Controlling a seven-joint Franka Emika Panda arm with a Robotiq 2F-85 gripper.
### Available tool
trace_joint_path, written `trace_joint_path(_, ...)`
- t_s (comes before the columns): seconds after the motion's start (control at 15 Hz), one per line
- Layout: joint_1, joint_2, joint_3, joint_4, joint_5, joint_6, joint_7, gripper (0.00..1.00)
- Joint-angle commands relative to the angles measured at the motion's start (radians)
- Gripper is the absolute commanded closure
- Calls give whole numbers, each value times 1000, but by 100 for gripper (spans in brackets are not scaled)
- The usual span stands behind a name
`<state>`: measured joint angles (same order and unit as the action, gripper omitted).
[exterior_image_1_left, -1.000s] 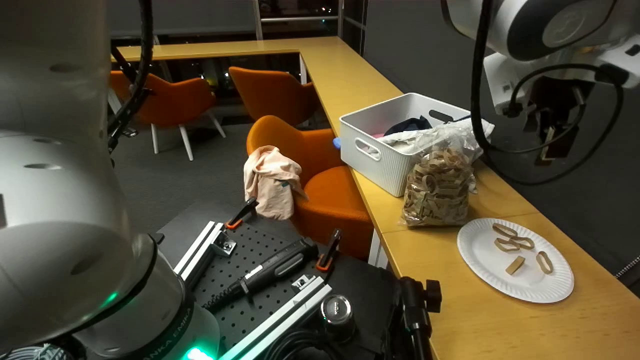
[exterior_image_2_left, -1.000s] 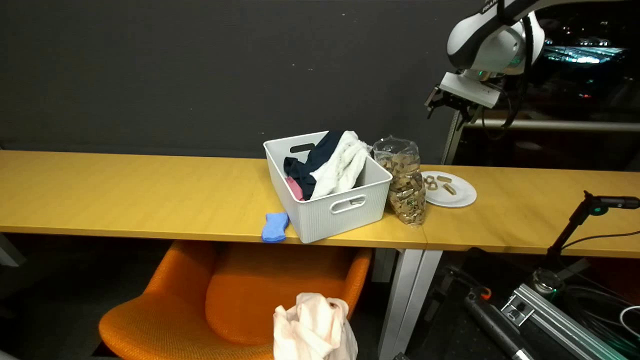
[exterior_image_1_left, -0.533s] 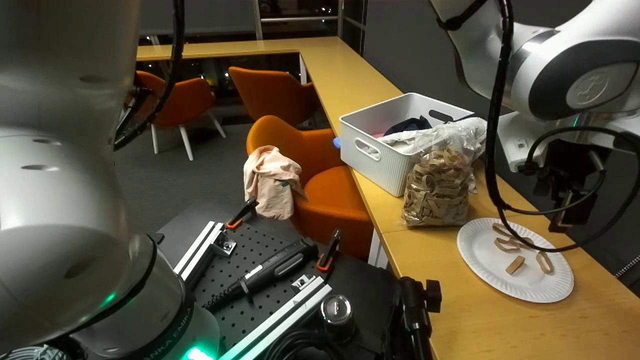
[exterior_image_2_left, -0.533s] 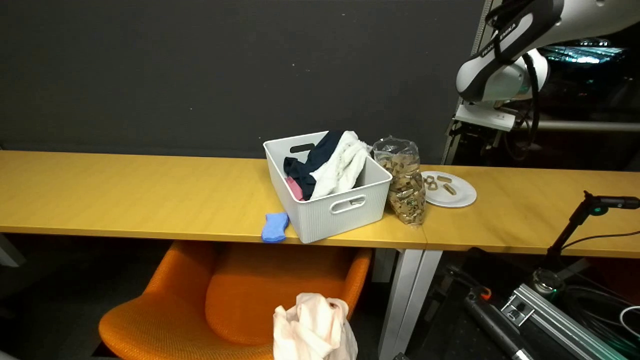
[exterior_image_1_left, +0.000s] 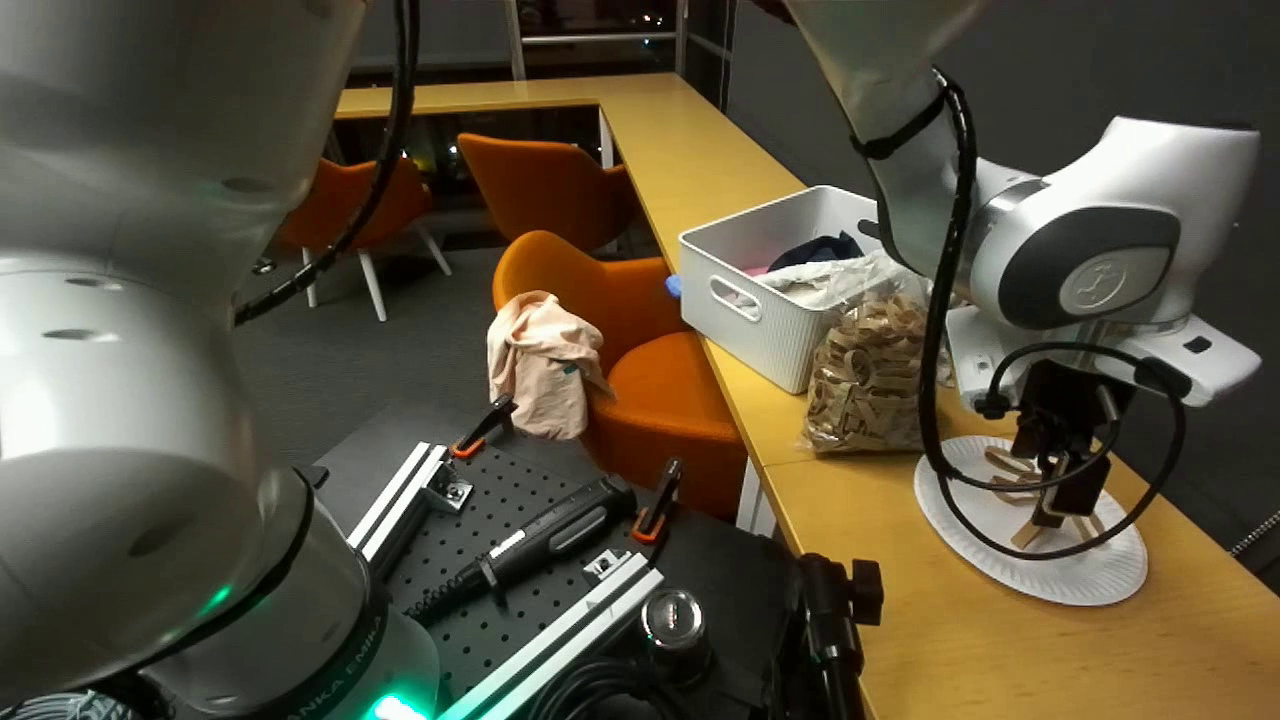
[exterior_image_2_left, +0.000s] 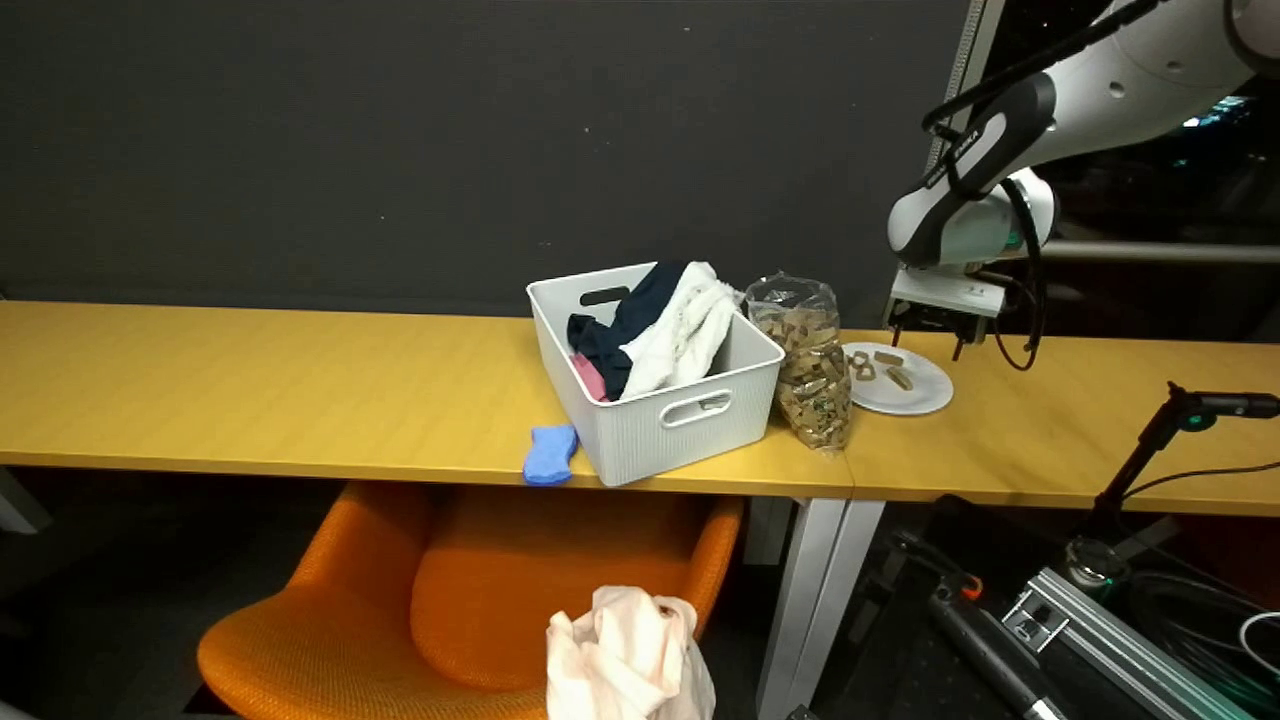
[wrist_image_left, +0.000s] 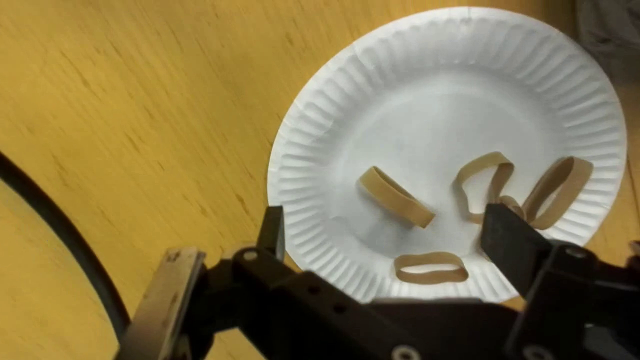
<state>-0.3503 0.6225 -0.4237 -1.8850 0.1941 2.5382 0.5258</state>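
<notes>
My gripper is open and empty, pointing down over a white paper plate. The plate shows in both exterior views. Several tan rubber bands lie on it. One band lies a little ahead of the space between my fingers. Another band lies closer to the gripper's body, on the plate's rim. More bands lie near my right finger, which partly hides them. The gripper shows above the plate in both exterior views. I see no contact with the bands.
A clear bag of tan bands stands beside the plate. A white basket with navy, white and pink cloths stands beside the bag. A blue item lies at the table's edge. A black clamp stand and an orange chair are at the front.
The arm has come down from high above the table to just over the plate. The plate, bands, bag and basket have not moved.
</notes>
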Motion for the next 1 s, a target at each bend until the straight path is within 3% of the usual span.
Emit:
trace_joint_path(0.0, -8, 62, 19, 45, 32, 33, 24, 0)
trace_joint_path(0.47, -2, 193, 39, 146, 61, 137, 63, 0)
trace_joint_path(0.93, 9, 291, 47, 273, 61, 151, 100, 0)
